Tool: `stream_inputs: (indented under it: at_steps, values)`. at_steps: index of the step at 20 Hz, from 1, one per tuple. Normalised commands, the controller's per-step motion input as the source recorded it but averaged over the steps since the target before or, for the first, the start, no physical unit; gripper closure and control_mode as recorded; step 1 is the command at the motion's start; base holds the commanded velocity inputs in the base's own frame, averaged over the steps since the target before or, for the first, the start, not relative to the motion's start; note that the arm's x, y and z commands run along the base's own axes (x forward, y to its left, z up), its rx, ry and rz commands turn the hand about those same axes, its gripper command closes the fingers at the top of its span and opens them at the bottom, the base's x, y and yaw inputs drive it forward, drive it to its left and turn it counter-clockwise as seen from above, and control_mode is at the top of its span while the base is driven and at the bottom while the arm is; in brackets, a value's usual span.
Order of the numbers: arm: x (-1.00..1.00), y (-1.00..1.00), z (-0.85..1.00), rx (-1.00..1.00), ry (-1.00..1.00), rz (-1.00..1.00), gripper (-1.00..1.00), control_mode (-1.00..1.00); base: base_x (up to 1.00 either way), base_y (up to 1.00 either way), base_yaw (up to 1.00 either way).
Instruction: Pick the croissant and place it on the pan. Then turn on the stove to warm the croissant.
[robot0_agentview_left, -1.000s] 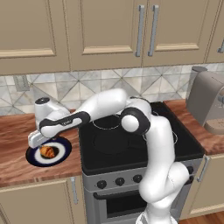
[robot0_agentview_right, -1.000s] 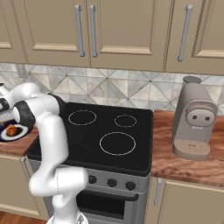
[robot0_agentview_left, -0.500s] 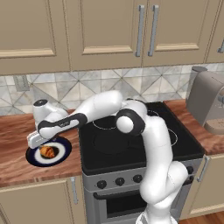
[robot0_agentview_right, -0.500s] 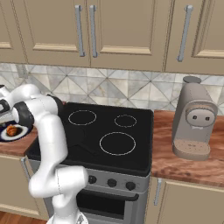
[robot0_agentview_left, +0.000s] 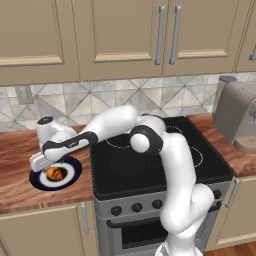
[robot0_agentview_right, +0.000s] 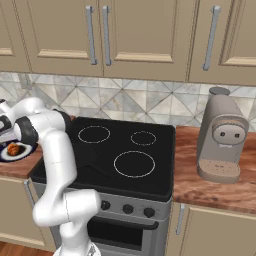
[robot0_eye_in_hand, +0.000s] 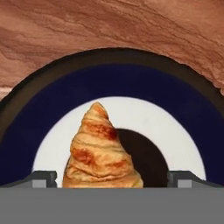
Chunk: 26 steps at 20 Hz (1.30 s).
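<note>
Wooden countertop beside the stove (robot0_agentview_left: 150, 165) sets the scene, where the gripper (robot0_eye_in_hand: 111, 177) is seen lowered over the plate (robot0_agentview_left: 37, 179), its two dark fingertips (robot0_eye_in_hand: 41, 178) held apart with the croissant (robot0_eye_in_hand: 101, 151) between them and not yet touched. On the dark centre and white ring of the plate, ringed by its dark blue rim, the pastry is shown lying with its pointed end away from the fingers. It is judged to be light, soft and flaky, easily crushed or shed in crumbs, so a gentle hold across its broad, thick middle is thought safest, not the thin tip. To the right of the plate, the black glass of the stove is marked with white rings, and beyond that a grey coffee machine (robot0_agentview_right: 221, 140) is seen on the far counter
</note>
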Motion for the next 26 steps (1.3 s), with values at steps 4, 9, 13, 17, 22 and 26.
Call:
stream_inputs:
  at_steps: [4,9,13,17,22,26]
  values:
    - [0.00,0.11,-0.13,0.00,0.01,-0.01,-1.00,-1.00,0.00,0.00,0.00]
    - [0.01,0.02,-0.26,0.00,0.03,-0.02,-1.00,-1.00,0.00,0.00,0.00]
    - [0.22,-0.01,-0.20,-0.01,0.00,-0.02,-1.00,-1.00,0.00,0.00,0.00]
    - [0.13,0.01,-0.19,-0.01,0.00,-0.01,1.00,-1.00,0.00,0.00,0.00]
    - [0.00,0.00,0.00,0.00,0.00,0.00,1.00,-1.00,0.00,0.00,0.00]
    - [0.00,0.00,0.01,0.00,0.00,-0.01,1.00,-1.00,0.00,0.00,0.00]
